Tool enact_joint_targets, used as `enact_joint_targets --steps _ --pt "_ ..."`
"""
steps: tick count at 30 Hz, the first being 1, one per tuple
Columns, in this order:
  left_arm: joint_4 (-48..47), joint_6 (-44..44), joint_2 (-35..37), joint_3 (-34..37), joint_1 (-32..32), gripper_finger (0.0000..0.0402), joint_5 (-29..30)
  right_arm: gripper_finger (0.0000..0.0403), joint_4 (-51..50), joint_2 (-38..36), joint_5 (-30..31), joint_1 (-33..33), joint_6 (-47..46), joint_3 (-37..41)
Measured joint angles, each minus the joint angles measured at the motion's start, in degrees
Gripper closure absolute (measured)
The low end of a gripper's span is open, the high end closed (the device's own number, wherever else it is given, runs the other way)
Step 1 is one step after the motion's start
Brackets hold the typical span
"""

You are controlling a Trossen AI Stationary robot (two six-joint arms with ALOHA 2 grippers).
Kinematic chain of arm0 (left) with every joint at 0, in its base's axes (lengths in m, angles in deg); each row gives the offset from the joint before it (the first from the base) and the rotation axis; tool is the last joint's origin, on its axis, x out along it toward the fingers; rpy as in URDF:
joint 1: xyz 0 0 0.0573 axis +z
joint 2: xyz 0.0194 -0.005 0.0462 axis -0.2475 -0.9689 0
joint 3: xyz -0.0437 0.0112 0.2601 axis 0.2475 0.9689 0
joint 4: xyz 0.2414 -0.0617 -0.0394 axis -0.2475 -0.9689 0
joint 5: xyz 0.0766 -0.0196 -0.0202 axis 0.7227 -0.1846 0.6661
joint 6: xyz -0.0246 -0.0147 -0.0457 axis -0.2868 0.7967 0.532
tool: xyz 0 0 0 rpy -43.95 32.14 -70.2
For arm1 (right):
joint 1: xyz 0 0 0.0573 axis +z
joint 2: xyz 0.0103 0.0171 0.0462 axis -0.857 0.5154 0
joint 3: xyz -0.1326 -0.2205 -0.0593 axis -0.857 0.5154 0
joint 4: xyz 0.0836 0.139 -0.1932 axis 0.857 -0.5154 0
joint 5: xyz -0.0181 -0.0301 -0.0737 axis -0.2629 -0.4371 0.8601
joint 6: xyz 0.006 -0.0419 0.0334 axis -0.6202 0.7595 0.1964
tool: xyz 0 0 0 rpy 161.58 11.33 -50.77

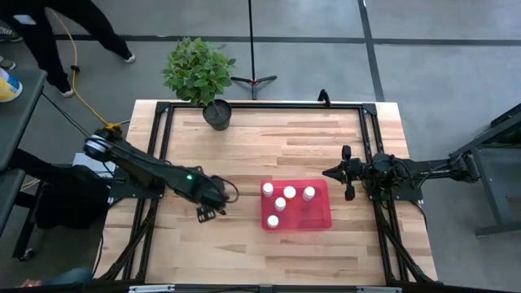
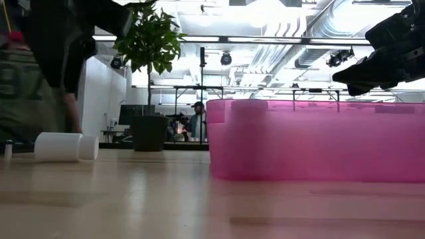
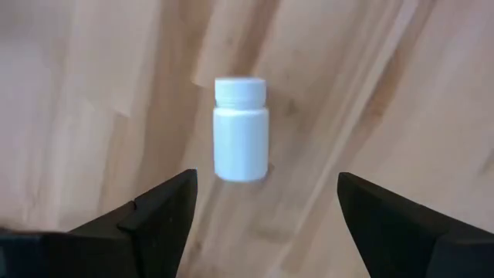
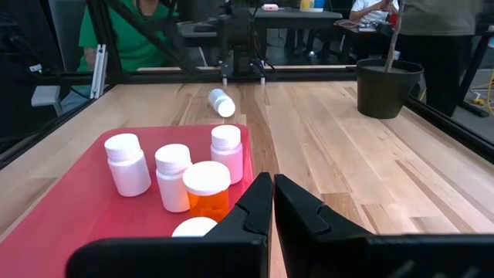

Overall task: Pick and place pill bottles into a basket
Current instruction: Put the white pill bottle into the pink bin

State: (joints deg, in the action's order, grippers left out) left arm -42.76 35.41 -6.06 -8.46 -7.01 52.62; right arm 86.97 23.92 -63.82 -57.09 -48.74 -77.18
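High view showed the left gripper (image 1: 208, 213) over the wooden table (image 1: 244, 252), just left of the red basket (image 1: 319, 221), with a lone pill bottle (image 1: 205, 212) lying on its side beneath it. Left wrist view showed that bottle (image 3: 241, 130) lying on the wood between and ahead of the two dark fingers (image 3: 158, 216), which were spread wide apart and touched nothing. Low view showed the same bottle (image 2: 65, 147) on its side, cap toward the basket (image 2: 319, 143), well apart from it.

Five bottles stood upright in the basket; in the right wrist view one of them was an orange bottle with a white cap (image 4: 208, 191) among the white ones (image 4: 127, 163). The right gripper (image 1: 348, 173) hung just beside the basket's right edge, its fingers (image 4: 255, 212) pressed together on nothing. A potted plant (image 1: 199, 75) stood at the table's far edge.
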Motion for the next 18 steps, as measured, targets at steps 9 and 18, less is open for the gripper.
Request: enact_joint_targets --steps 9,18 --pt "10.1 -5.7 9.5 13.1 4.8 0.0057 1.2 0.0396 0.0 0.0 0.1 0.0 0.2 0.0" --pt "17.1 -18.3 10.3 22.1 18.5 0.0058 -2.4 0.0396 0.1 0.8 0.1 0.0 -2.4 0.0"
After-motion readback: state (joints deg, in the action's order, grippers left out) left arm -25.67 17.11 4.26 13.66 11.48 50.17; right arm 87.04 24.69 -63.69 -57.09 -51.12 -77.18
